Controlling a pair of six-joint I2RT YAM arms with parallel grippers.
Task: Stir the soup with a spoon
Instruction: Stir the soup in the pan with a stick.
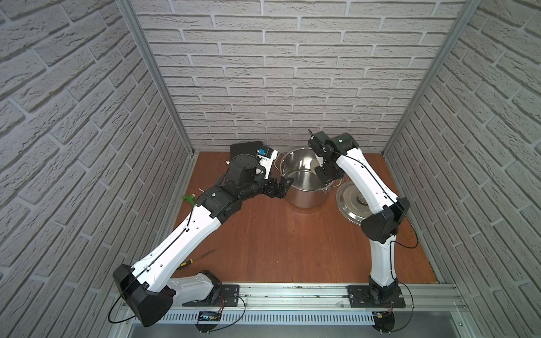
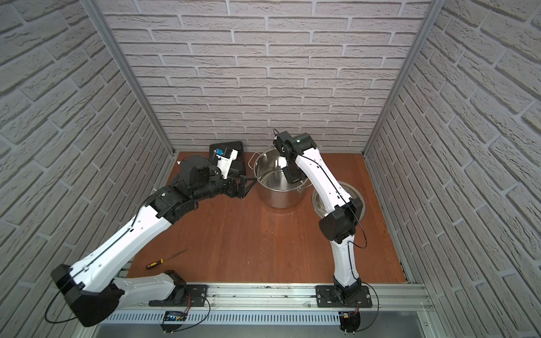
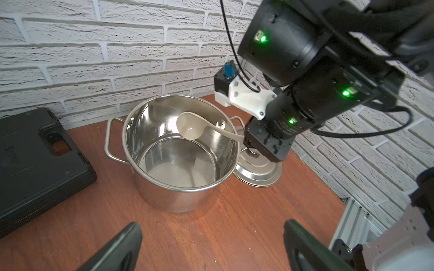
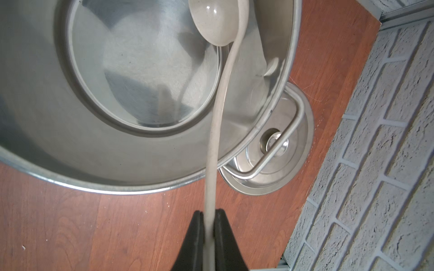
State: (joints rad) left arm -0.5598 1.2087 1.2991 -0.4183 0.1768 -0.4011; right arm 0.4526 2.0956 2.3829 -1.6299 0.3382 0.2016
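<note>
A large steel pot [image 1: 304, 200] [image 2: 278, 200] stands at the back of the wooden table. No liquid soup is visible, only its bare shiny inside [image 3: 173, 162]. My right gripper [image 4: 209, 211] [image 3: 246, 140] is shut on the slim handle of the cream spoon [image 4: 219, 101]. It hangs just outside the pot's rim on the lid's side. The spoon's bowl [image 3: 189, 127] is inside the pot, near the wall and above the bottom. My left gripper [image 3: 212, 225] [image 1: 281, 187] is open and empty, in the air just beside the pot's other side.
The flat steel lid [image 1: 351, 204] [image 3: 258, 171] lies beside the pot under my right arm. A black case [image 3: 35, 159] sits at the back wall near my left arm. A yellow-handled screwdriver [image 2: 164, 260] and a small green tool [image 1: 188, 199] lie at the left.
</note>
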